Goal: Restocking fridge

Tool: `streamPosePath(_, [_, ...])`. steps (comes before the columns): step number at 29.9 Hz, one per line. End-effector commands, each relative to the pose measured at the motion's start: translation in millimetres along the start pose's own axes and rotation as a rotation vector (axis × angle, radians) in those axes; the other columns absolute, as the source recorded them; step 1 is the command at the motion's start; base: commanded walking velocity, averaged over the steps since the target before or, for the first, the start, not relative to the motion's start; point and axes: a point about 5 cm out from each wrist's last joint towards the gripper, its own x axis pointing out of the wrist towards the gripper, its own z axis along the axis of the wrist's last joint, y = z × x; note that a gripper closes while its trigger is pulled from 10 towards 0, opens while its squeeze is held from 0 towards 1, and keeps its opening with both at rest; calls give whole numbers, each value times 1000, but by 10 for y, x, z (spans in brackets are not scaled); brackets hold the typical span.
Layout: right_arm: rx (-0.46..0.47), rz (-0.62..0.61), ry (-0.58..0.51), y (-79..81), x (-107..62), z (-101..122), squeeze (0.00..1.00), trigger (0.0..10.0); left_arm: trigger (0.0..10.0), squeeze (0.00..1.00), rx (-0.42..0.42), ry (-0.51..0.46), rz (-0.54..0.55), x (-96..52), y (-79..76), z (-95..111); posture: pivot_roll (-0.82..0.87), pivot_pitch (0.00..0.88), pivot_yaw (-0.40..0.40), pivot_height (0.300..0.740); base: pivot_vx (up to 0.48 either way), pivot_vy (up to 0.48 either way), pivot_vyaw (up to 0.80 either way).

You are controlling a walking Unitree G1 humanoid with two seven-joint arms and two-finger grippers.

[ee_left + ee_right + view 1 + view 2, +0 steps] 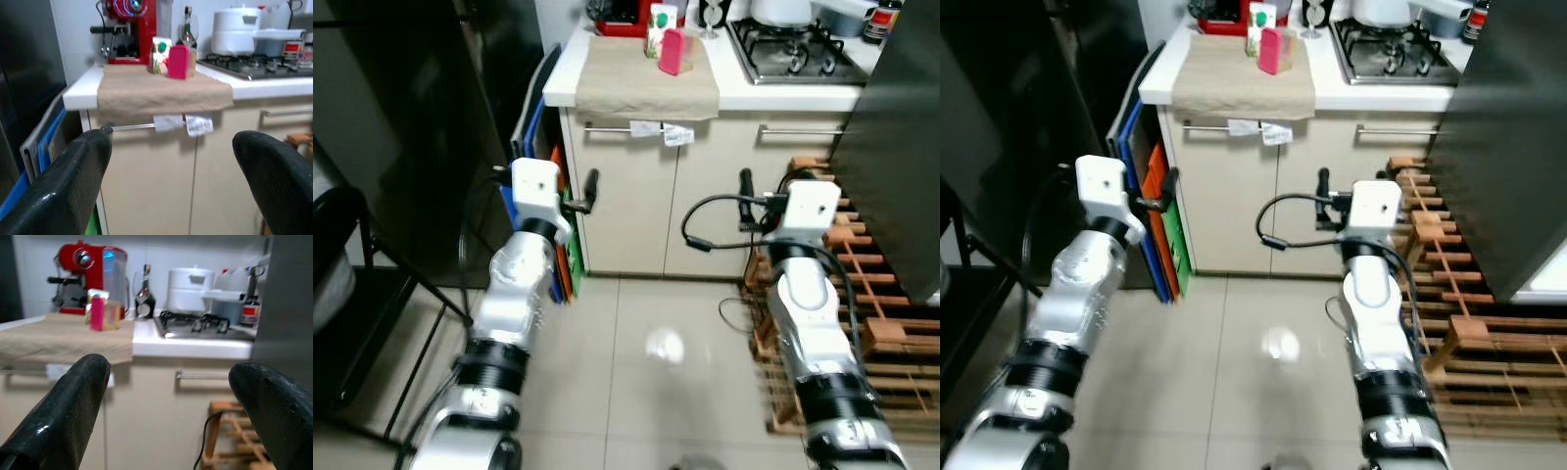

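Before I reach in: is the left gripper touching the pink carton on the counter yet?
Apart. The left eye view shows the left gripper low before the cabinet doors, jaws open, with the pink carton standing far above it on the beige cloth.

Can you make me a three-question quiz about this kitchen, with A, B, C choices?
1. Where is the pink carton?
A. on the floor
B. on the beige cloth on the counter
C. on the stove

2. What colour is the coffee machine?
A. red
B. green
C. yellow

3. How are the robot's pincers?
A. both shut on a bottle
B. one holding a cup
C. both open, holding nothing

Answers: 1 B, it stands on the cloth. 2 A, its body is red. 3 C, the left pincer and right pincer show wide gaps between their fingers.
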Motion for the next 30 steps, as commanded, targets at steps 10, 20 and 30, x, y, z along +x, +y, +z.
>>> streamPosePath(10, [86, -35, 18, 44, 29, 26, 1000, 10000, 10000, 1000, 8, -75, -15, 84, 5, 212, -155, 12, 34, 735, 467, 0, 0])
streamPosePath(20, [78, -46, 6, 27, 37, 46, 1000, 10000, 10000, 1000, -14, -74, -66, 111, -65, 216, -157, 5, 38, 735, 480, 0, 0])
streamPosePath(30, [68, -28, -9, 38, 57, 80, 1000, 10000, 10000, 1000, -6, -73, -109, 129, -98, 224, -160, 1, 36, 735, 480, 0, 0])
